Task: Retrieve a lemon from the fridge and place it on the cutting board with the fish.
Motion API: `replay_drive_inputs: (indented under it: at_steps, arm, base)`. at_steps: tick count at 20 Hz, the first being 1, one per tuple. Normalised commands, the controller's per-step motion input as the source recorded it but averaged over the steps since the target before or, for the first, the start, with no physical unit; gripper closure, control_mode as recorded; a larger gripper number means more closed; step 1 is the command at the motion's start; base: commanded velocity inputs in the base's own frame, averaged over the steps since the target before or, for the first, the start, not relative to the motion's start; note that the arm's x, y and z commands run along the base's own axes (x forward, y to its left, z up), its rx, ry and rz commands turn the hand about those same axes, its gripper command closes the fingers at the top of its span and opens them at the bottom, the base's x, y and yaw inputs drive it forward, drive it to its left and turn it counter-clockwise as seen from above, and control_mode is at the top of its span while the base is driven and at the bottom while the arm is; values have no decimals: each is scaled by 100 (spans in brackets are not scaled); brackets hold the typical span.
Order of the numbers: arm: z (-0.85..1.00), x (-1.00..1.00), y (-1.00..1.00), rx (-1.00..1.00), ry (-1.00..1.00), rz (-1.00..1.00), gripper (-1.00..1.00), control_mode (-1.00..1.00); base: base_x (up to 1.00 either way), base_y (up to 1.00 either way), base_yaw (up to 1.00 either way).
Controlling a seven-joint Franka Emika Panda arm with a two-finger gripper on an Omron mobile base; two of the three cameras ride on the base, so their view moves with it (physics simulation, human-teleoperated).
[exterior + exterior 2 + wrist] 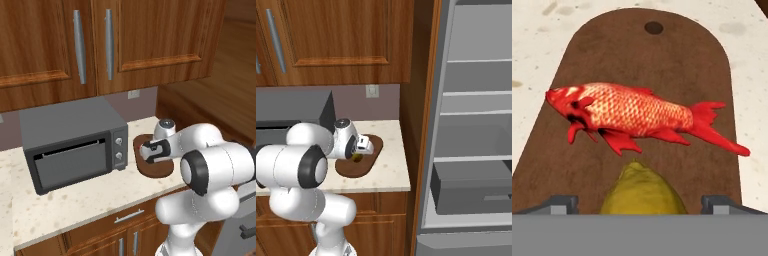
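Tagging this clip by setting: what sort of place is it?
A rendered home kitchen: wooden cabinets over a speckled counter with a microwave, an open fridge, and a cutting board holding a fish and a lemon.

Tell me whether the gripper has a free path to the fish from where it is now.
Probably yes. The gripper is open over the cutting board, with the lemon between its fingertips. The fish lies just past the lemon, nothing covering it; the gripper would likely need to clear the lemon first.
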Motion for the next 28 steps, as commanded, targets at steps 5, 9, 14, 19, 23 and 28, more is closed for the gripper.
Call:
replay_drive_inputs:
  at_steps: [5,9,14,19,23,28]
  arm:
    - [53,-10,1,-3,0,0,-100,-100]
    - [90,-36,0,2,0,-2,-100,-100]
    - [54,-75,0,3,0,-3,-100,-100]
    - [37,-99,0,2,0,-1,-100,-100]
    - [53,-99,-2,7,-1,-4,-100,-100]
    - [63,-68,0,0,-9,-1,-100,-100]
  base:
    - [0,0,0]
    - [0,0,0]
    - [0,0,0]
    - [0,0,0]
    - [0,0,0]
    - [0,0,0]
